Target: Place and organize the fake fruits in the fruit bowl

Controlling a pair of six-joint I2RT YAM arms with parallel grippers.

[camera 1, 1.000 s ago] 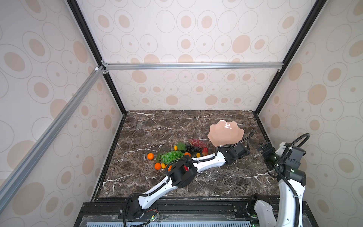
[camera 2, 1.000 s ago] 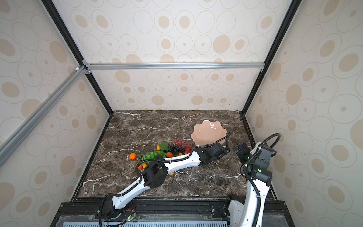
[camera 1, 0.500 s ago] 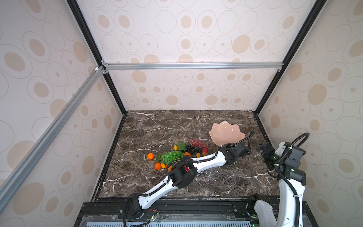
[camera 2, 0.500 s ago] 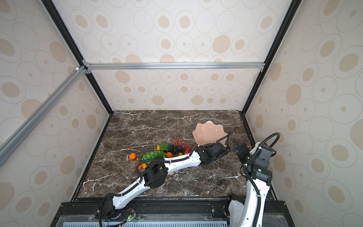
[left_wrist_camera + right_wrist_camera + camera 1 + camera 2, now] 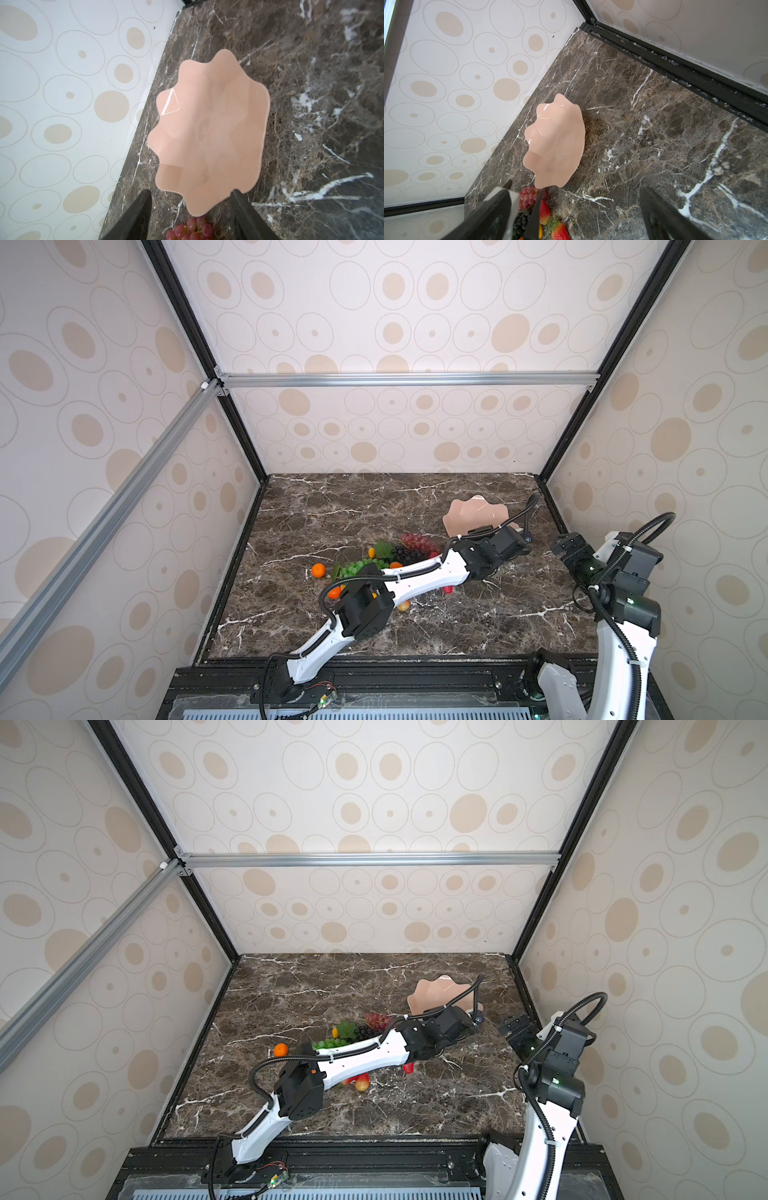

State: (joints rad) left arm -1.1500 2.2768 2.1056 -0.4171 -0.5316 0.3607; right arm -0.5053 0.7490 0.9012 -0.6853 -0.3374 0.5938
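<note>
Left wrist view: left tool (image 5: 190, 190) open, fingers (image 5: 135, 218) straddling the near rim of the fruit bowl (image 5: 207, 124), not pinching it. Bowl empty on the tabletop (image 5: 311, 104), long axis running straight away from the tool; glossy hard pink shell, scalloped edge. Fake fruits (image 5: 361, 566) heaped beside it toward centre, knobbly red grape bunch (image 5: 190, 230) nearly touching the rim. Right tool (image 5: 577, 187) wide open, farther off; left arm (image 5: 415, 576) looks nearer.

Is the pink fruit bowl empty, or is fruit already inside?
Empty. In the left wrist view the fruit bowl is bare pink inside; the red grapes lie on the table outside its rim.
</note>
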